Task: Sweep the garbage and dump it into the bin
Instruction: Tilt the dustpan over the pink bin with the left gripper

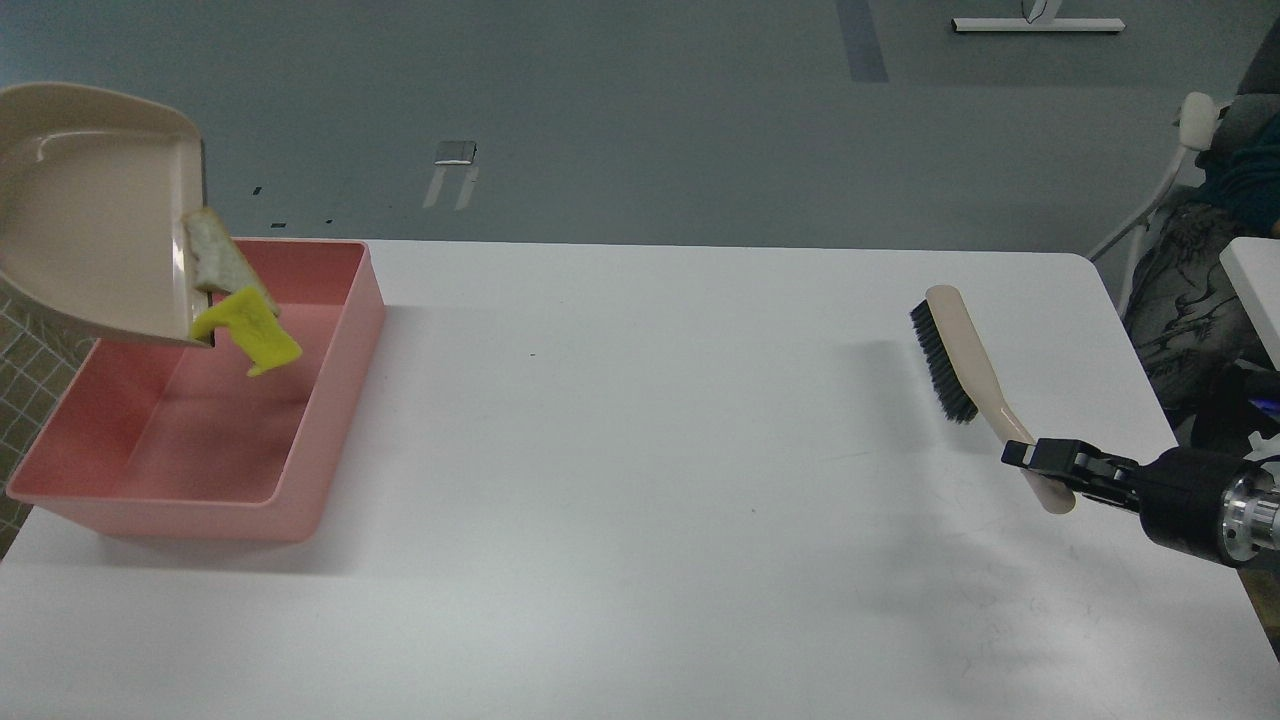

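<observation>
The dustpan tipped over the bin so scraps slid in; right claw clamped the brush, left claw unseen.

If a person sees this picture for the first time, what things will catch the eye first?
First, the beige dustpan tilted in the air at the far left, with the yellow scrap and the pale slab sliding off its lip over the pink bin. Next, at the right of the white table, the right gripper holds the handle of a black-bristled brush.
</observation>
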### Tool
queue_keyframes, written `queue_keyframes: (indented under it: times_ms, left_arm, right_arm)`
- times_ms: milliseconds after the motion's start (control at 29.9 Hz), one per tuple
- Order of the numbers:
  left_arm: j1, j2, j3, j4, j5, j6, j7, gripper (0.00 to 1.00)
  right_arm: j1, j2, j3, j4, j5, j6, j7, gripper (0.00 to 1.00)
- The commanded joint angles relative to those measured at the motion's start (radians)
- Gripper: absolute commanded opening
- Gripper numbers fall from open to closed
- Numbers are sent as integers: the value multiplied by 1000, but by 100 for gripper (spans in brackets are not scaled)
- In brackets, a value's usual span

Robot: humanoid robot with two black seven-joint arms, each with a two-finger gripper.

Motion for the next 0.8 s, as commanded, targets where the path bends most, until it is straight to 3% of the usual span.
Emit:
queue_keyframes:
  times_ms: [0, 167, 334, 468, 534, 701, 768]
  left_arm:
    - [2, -34, 11, 98, 4, 23, -33, 0]
    - [-9, -23, 13, 144, 5, 47, -66, 0]
    - [-21, 10, -5, 140, -18, 66, -58, 0]
    - [-93, 58, -22, 130, -117, 21, -53, 0]
    - [-145, 67, -19, 115, -156, -40, -30, 0]
    - [-289, 44, -12, 8, -173, -148, 107, 0]
    - [-315, 28, -10, -50, -173, -164, 138, 0]
  right_arm:
    - [0, -1, 0, 2, 0, 0, 0, 0]
    - [-2, 6, 4, 2, 0, 0, 0, 0]
    - [0, 10, 8, 4, 0, 0, 0, 0]
    - [0, 10, 8, 4, 0, 0, 0, 0]
    - [0, 10, 8, 5, 0, 0, 0, 0]
    - [0, 10, 6, 8, 0, 0, 0, 0]
    - [-2, 10, 3, 8, 0, 0, 0, 0]
